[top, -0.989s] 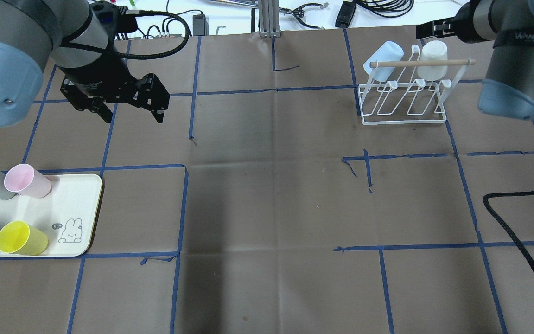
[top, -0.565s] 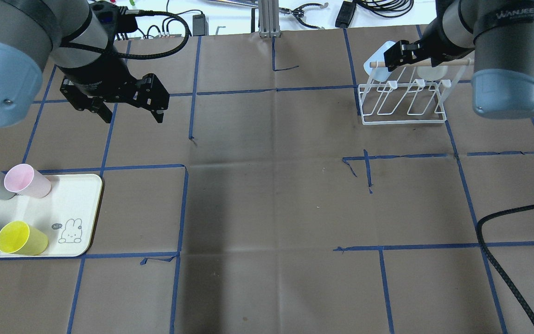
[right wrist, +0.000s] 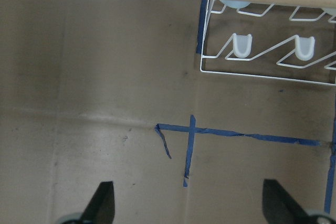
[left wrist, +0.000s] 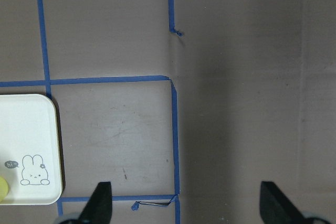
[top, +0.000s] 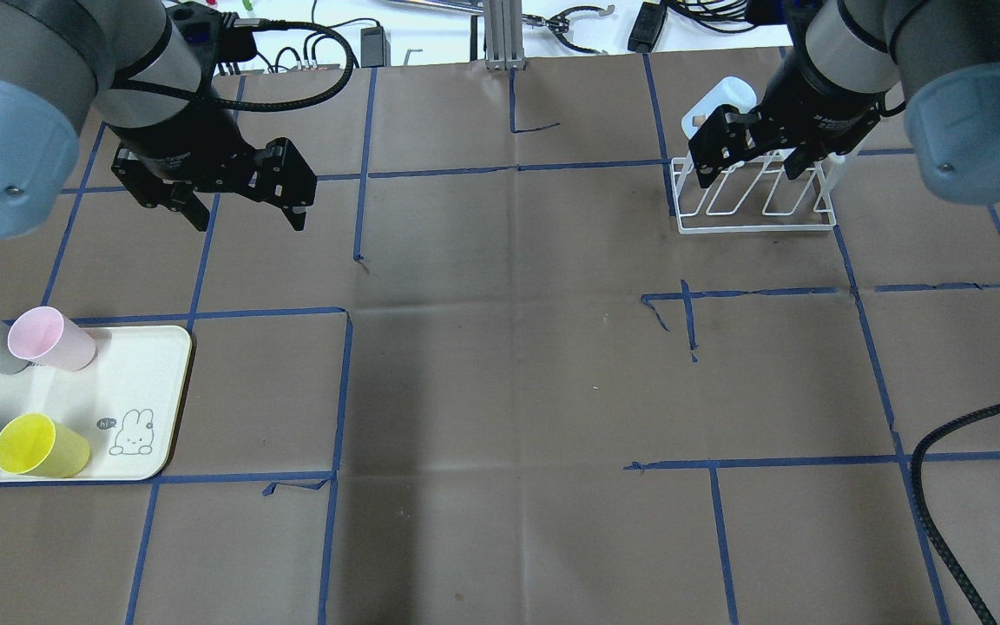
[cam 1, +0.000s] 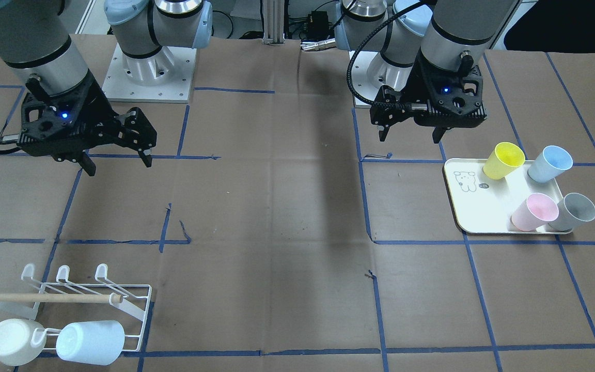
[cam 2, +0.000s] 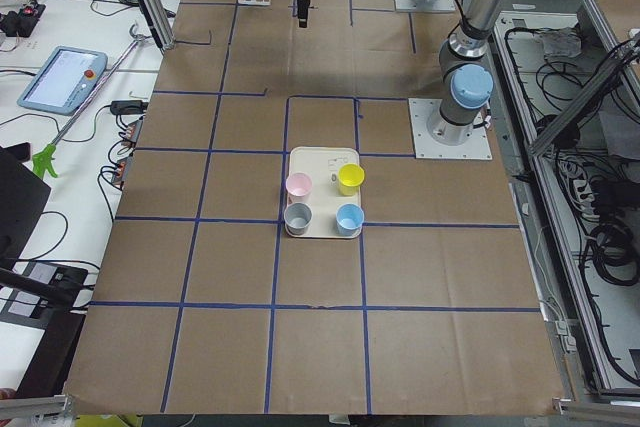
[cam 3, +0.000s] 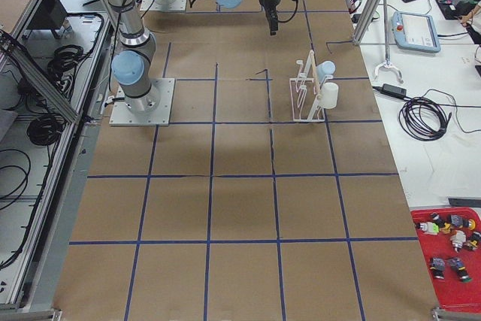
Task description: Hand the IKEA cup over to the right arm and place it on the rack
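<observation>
The left pincer (top: 248,219) hangs released and empty above the table (top: 500,391), jaws spread wide, a little way back from the tray (cam 1: 475,219) and not touching anything. The right pincer (top: 752,169) is likewise spread and empty, and hovers on the robot's side of the rack (cam 1: 140,312) at the far corner of the table.

The cups left to move stand upright, mouths up, on the cream tray: a yellow cup (cam 1: 504,160) and a blue cup (cam 1: 549,163) on the robot's side, a pink cup (cam 1: 534,212) and a grey cup (cam 1: 576,212) beyond them, these last two touching or nearly so. Nothing shows which one is next; the yellow one stands the most clear of its neighbours.

By their look they are thin plastic tumblers: light, stiff enough not to crush under a modest squeeze, smooth and tapered, so likely to slide in a loose grip. I would pinch the wall at the rim, one finger inside and one outside, or span the upper body, leaving the base end free for the right pincer to take.

On the rack a white cup (cam 1: 13,341) and a light-blue cup (cam 1: 90,342) hang on the outer row, below the wooden dowel (cam 1: 44,297); the three prongs (cam 1: 62,271) of the other row are bare
</observation>
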